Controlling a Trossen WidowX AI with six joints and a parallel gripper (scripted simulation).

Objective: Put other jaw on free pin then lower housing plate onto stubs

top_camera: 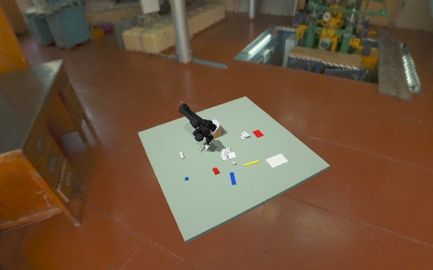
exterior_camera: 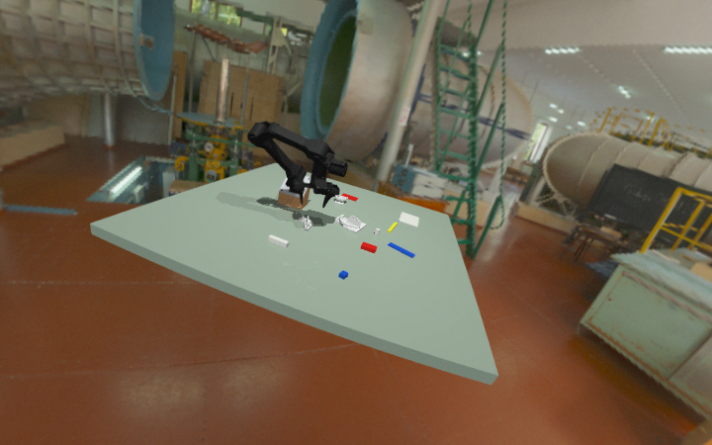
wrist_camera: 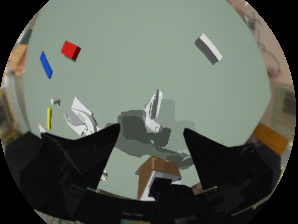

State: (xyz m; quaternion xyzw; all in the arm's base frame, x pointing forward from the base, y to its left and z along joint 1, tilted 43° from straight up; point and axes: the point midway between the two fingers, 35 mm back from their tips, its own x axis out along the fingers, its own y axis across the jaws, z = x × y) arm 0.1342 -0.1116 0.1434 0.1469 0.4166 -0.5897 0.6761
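The free white jaw lies on the table, apart from the base. The white base carries the other jaw; pins and teeth are too small to tell. A white piece with holes, perhaps the housing plate, lies beyond the base, near a flat red piece. My gripper is open and empty, above the table near the free jaw. In the wrist view, that jaw shows in the gap between the fingertips.
A brown block with a tilted white plate on top stands close to the arm. A white bar, red block, blue bar and yellow bar lie around.
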